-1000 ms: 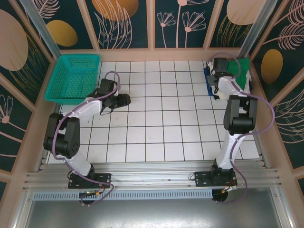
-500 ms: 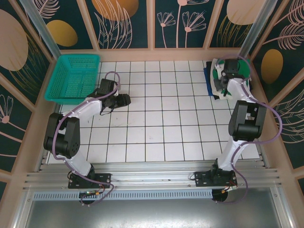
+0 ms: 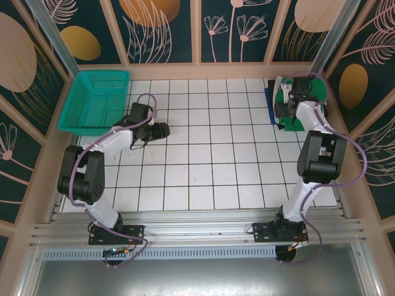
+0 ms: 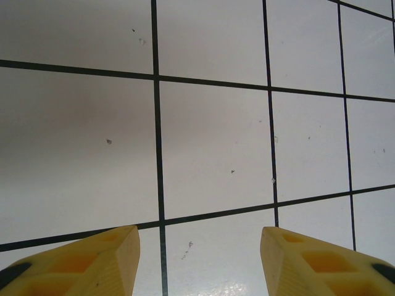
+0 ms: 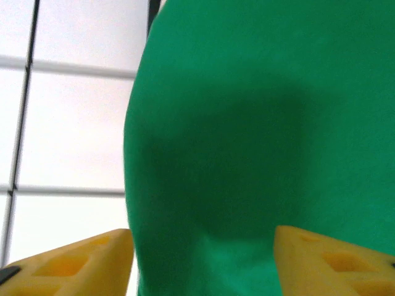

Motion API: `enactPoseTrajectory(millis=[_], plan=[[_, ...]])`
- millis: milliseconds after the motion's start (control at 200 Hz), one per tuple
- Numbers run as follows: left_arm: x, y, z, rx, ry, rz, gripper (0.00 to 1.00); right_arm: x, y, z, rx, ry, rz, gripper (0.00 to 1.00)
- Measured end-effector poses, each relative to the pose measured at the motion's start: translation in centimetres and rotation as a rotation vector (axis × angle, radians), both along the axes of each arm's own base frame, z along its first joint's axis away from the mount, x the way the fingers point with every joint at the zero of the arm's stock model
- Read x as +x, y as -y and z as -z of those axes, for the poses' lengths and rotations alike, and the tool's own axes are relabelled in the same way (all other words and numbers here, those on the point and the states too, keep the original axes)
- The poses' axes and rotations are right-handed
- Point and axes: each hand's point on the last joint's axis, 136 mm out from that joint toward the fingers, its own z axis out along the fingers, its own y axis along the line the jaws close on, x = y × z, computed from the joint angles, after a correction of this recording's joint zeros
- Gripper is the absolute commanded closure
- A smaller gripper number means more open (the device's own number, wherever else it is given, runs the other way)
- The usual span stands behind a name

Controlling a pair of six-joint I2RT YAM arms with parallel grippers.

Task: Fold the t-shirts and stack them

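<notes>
White tiled table [image 3: 203,154] holds a soft emerald green cloth t-shirt [image 5: 259,92]; right gripper [image 5: 203,259] hangs just above it, jaws apart. Left gripper [image 4: 200,259], well left of that shirt, gapes over bare tile.

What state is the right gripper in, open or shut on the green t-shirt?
Open. The right gripper has its yellow fingers wide apart over the green t-shirt, no cloth pinched between them.
</notes>
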Motion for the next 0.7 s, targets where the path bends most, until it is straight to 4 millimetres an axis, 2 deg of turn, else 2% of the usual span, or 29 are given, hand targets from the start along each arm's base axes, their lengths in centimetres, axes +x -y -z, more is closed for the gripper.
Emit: enactPoseTrajectory(millis=[85, 190, 290, 390, 515, 586, 696], plan=[[0.0, 0.0, 0.2, 0.002, -0.005, 0.000, 0.46, 1.6, 0.1, -2.5, 0.046, 0.076, 0.060, 0.31], [0.0, 0.0, 1.0, 0.007, -0.023, 0.000, 0.46, 5.1, 1.1, -6.5, 0.092, 0.208, 0.164, 0.31], [0.0, 0.0, 1.6, 0.011, -0.036, 0.000, 0.46, 8.3, 2.3, -8.2, 0.121, 0.295, 0.266, 0.31], [0.1, 0.0, 1.5, 0.011, -0.035, 0.000, 0.46, 11.0, 2.9, -7.4, 0.149, 0.319, 0.321, 0.31], [0.3, 0.0, 1.3, 0.009, -0.028, -0.001, 0.46, 13.9, 2.9, -4.6, 0.173, 0.297, 0.342, 0.31], [0.5, 0.1, 1.2, 0.009, -0.026, -0.001, 0.46, 15.0, 2.7, -3.0, 0.173, 0.272, 0.340, 0.31], [0.5, 0.0, 1.4, 0.009, -0.029, -0.002, 0.46, 15.7, 2.1, -0.6, 0.168, 0.230, 0.339, 0.43]])
